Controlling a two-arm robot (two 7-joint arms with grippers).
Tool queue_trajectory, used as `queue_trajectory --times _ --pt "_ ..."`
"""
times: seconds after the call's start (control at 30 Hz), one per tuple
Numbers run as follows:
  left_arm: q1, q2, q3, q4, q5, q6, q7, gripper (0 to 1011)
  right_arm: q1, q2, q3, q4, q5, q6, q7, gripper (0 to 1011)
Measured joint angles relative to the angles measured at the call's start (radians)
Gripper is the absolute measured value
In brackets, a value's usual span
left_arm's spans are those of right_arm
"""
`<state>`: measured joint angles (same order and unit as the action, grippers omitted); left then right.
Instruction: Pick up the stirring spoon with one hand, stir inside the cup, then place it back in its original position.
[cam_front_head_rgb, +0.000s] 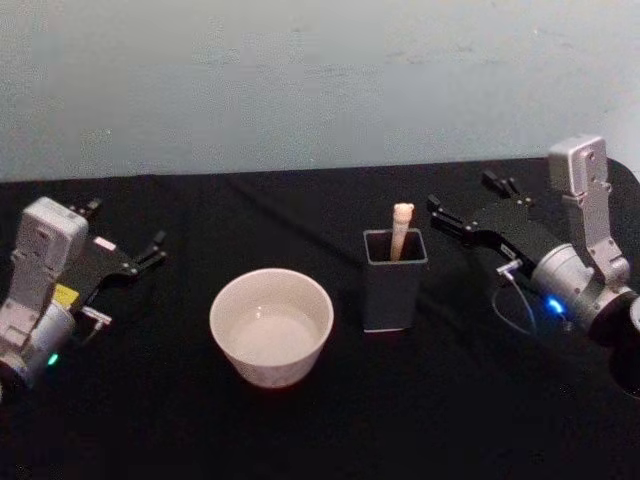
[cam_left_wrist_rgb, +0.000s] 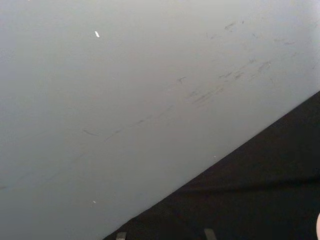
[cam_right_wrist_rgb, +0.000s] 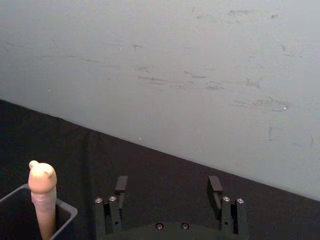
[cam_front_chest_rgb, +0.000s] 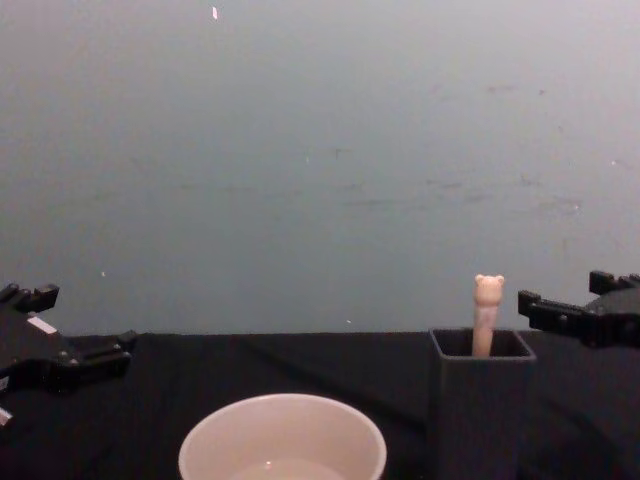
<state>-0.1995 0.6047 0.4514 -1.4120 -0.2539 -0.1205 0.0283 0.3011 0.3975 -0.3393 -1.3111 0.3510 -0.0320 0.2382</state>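
Front and centre sits the cup (cam_front_head_rgb: 271, 326), wide and cream-white on the black table (cam_front_head_rgb: 450, 400), and just to its right stands the dark holder box (cam_front_head_rgb: 394, 279) with the stirring spoon (cam_front_head_rgb: 400, 230) upright inside, bear head poking above the rim. Over on the right, the right gripper (cam_front_head_rgb: 468, 207) hovers near the holder, just beyond it, fingers spread wide with nothing between them. Far left, well apart from the cup, the left gripper (cam_front_head_rgb: 125, 238) hangs above the table with its fingers parted too, holding nothing.
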Motion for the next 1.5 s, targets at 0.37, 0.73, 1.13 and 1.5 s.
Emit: queue_trajectory --times 0.37,0.73,1.13,1.5 --pt "0.0 0.0 0.0 0.0 0.0 0.0 0.0 1001 0.0 0.0 0.0 -0.001 0.001 0.0 0.0 1002" --pt "0.0 0.0 0.0 0.0 0.0 0.0 0.0 1001 0.0 0.0 0.0 -0.001 0.001 0.0 0.0 1002" --pt "0.0 0.0 0.0 0.0 0.0 0.0 0.0 1001 0.0 0.0 0.0 0.0 0.001 0.0 0.0 1002" --pt "0.0 0.0 0.0 0.0 0.0 0.0 0.0 1001 0.0 0.0 0.0 0.0 0.001 0.0 0.0 1002"
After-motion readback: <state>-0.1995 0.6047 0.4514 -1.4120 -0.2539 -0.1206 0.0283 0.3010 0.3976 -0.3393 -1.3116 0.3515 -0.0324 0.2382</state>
